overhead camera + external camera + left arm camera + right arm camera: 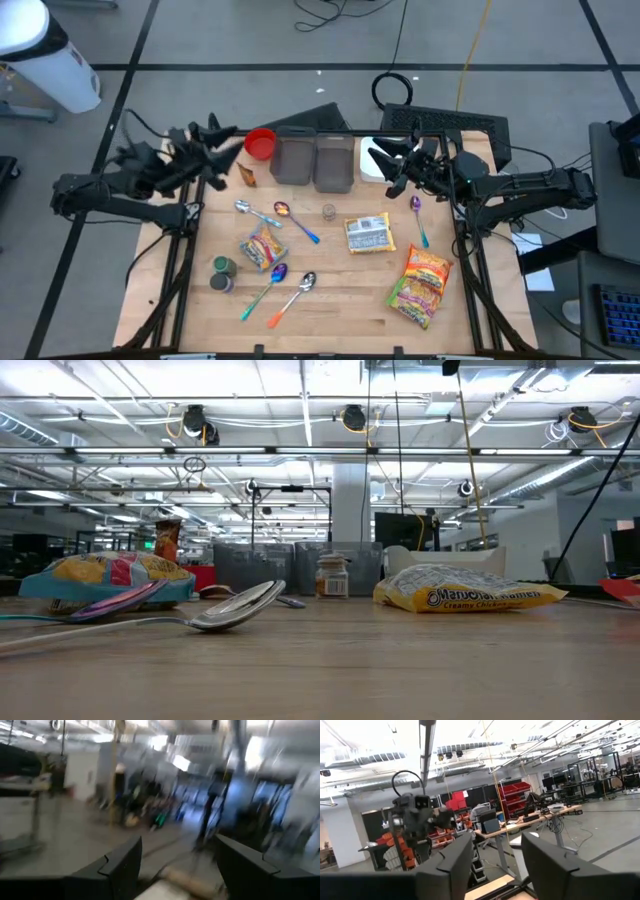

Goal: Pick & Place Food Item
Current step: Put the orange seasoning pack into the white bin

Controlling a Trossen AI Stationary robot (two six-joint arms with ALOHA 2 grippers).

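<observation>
**— How far along are you with the food item?**

— By my judgement, barely begun. Both my arms are raised over the far edge of the pale wooden tabletop (330, 290), one near each far corner, and neither holds anything. My left gripper (177, 865) shows its two dark fingers standing apart with only blurred room between them; my right gripper (495, 860) is the same — fingers parted, nothing in the gap. Which food item is meant I cannot tell: the orange-and-yellow snack bag (421, 286) lies near the right edge toward the near corner, the white-and-yellow noodle packet (368, 234) sits about mid-table, and the multicoloured crinkly packet (262, 248) lies left of centre. None has gone into the two grey plastic bins (314, 160) at the far edge, so the pick and the place are both left.

**— And the surface, the room?**

— Largest first: an open workshop hall with white ceiling trusses, hanging cables and red storage bins in the distance. Then the table itself. Beside the bins stands a small red cup (260, 144); scattered spoons — one iridescent with a blue handle (294, 220), one steel with an orange handle (293, 298) — and two small dark tins (222, 274) by the left edge.
</observation>
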